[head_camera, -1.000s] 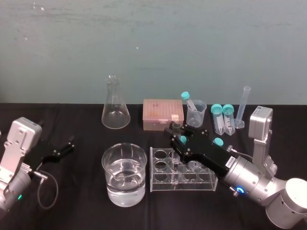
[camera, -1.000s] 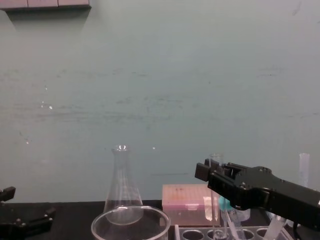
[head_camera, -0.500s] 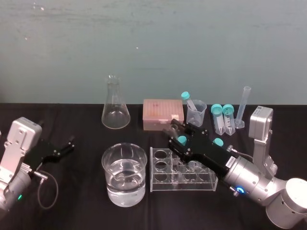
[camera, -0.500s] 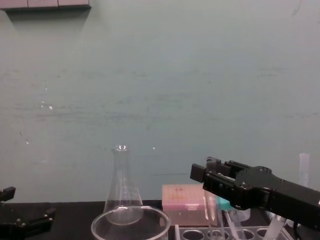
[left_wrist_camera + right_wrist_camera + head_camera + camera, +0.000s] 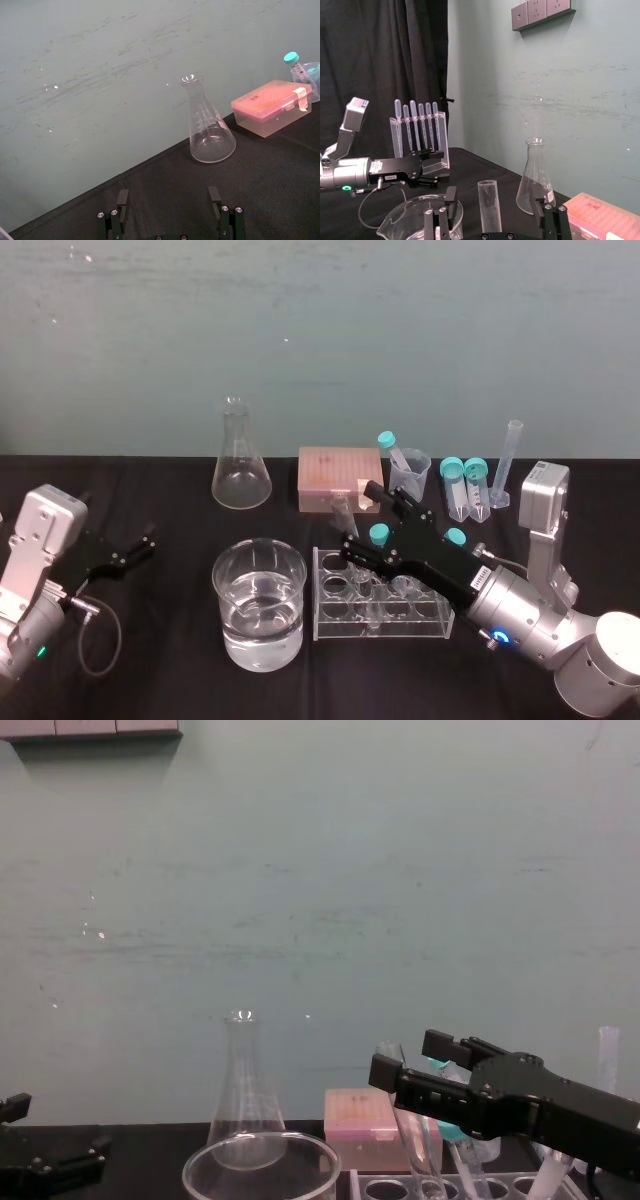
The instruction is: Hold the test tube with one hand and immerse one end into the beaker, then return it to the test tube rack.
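teal wall (image 5: 320, 340), black cloth table (image 5: 170, 665). right gripper (image 5: 358, 520) hangs over the one test tube rack (image 5: 380, 626), jaws spread either side of the one test tube (image 5: 489, 202) — seated in a rack hole, mouth up, leaning toward the one beaker (image 5: 259, 602) just left. left gripper (image 5: 146, 541) — spread, parked at the table's left.

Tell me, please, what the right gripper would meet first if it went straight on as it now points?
Most likely the test tube, leaning in the test tube rack between the right gripper's open fingers; the flask lies beyond, depth unclear. The left gripper idles far left.
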